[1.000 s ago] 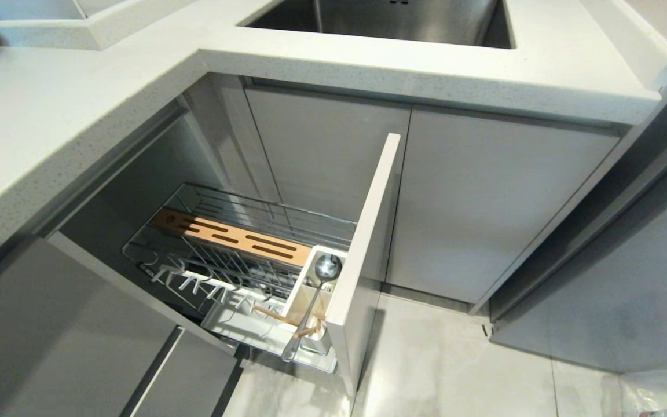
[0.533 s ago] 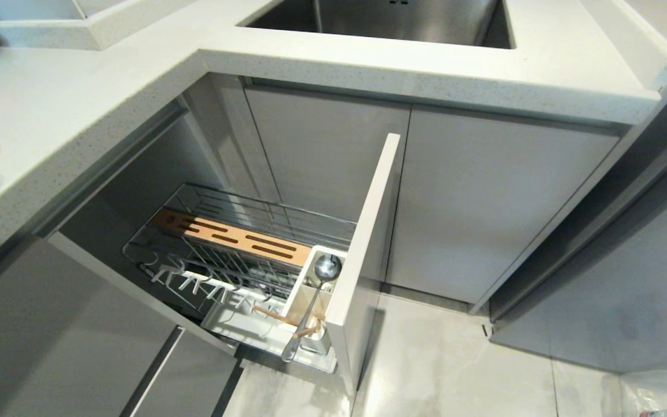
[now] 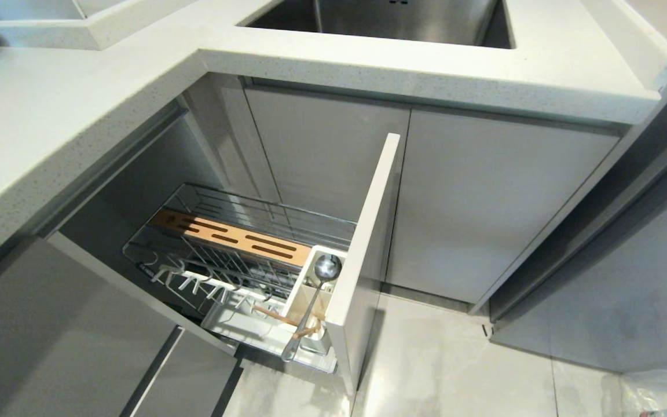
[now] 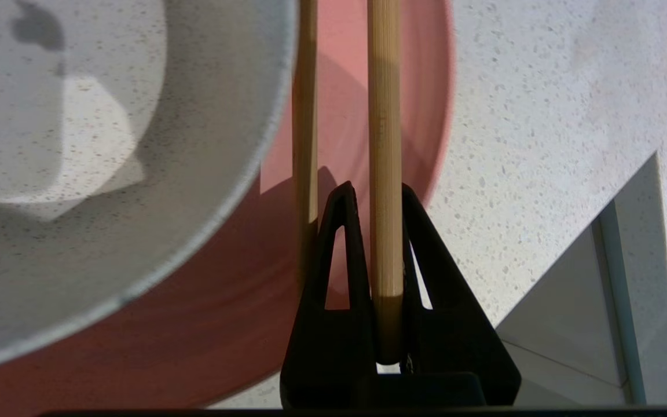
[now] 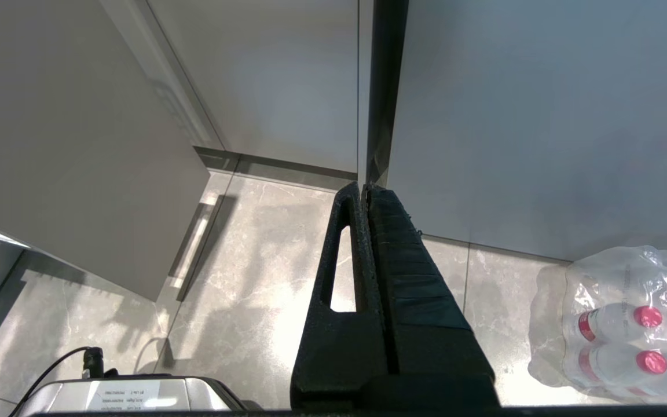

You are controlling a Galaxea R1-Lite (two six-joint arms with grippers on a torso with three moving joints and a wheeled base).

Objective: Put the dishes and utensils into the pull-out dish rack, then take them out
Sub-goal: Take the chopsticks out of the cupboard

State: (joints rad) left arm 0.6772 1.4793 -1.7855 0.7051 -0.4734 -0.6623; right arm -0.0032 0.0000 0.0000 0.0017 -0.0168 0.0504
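Wooden chopstick [image 4: 384,174] is sitting clamped between the jaws of the left gripper [image 4: 381,194], running straight out past the tips; a second chopstick [image 4: 304,133] is lying just beside it, outside the jaws, and whether it is also held cannot be told. Both are hanging over a pink plate [image 4: 368,116], with the rim of a speckled cream bowl [image 4: 136,174] on it, all over the pale speckled table [image 4: 542,116]. In the head view the left gripper is out of frame.

Chopsticks [image 3: 278,316] and the spoon [image 3: 313,301] are standing in the white cup [image 3: 310,272] of the rack [image 3: 241,243], which is pulled out on its grey cabinet front [image 3: 368,231]. No bowl is showing in the rack.

Judged step: one chopstick is being carried between table and rack; whether it belongs to loading or unloading cannot be told from these views. If loading, the next move calls for bringing the stick down tip-first over the narrow cup, clearing the spoon handle, then releasing. If unloading, it calls for letting it go on the pink plate, beside the cream bowl.

Right gripper [image 5: 366,191] is hanging parked over the floor, jaws pressed together on nothing.
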